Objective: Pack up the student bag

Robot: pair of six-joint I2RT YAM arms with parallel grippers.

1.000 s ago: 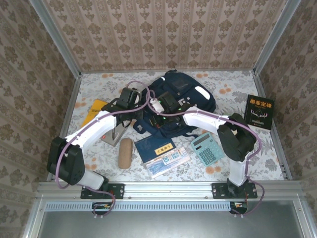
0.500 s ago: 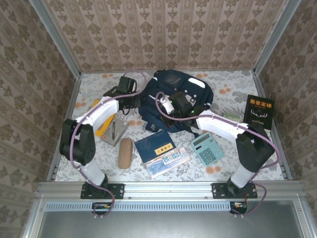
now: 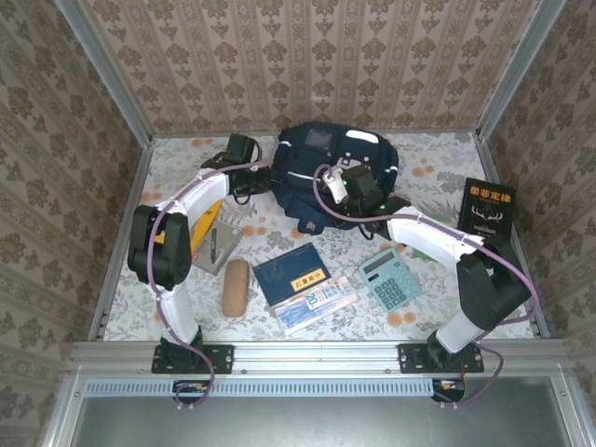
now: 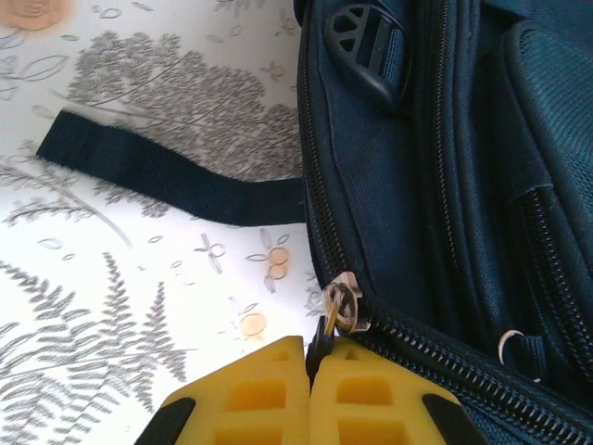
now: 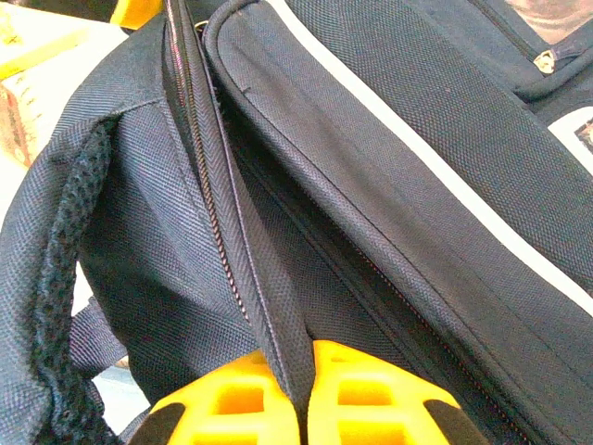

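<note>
- The left pincer [image 4: 310, 350], with yellow padded fingers, is closed tight on the dark tab of a zip pull [image 4: 339, 306]. The pull's metal ring sits just past the fingertips.
- The right pincer [image 5: 304, 363], also yellow, is closed on a raised fold of zip tape and fabric.
- Both holds are on the student bag [image 3: 321, 182], a large dark navy fabric backpack with a thin white stripe. The left pincer is at its left side and the right pincer at its near right side.
- In the left wrist view, a dark navy webbing strap [image 4: 167, 181] trails flat from the bag over the table, and a black plastic buckle [image 4: 369, 42] sits on the bag's side.
- In the right wrist view, a mesh-lined shoulder strap [image 5: 46, 278] curves down beside the held fold.
- The bag lies at the middle of the table's far edge. Its longer span seems to run left to right along that edge, and its white-grey patch [image 3: 363, 138] is turned toward the far edge.
- Well apart from the bag are several things:
  - a black hardback book [image 3: 487, 210] by the right edge
  - a teal calculator [image 3: 389, 277], a navy booklet with a yellow label [image 3: 291, 274] and a clear flat packet [image 3: 317, 304] toward the near edge
  - a tan cylindrical pouch [image 3: 235, 286] and a yellow folder [image 3: 191, 228] toward the left
- The table [image 3: 438, 158] wears a white cloth printed with grey ferns and orange flowers.
- Beige damask wallpaper [image 3: 317, 65] closes in three sides, with aluminium rails [image 3: 307, 352] along the near edge.
</note>
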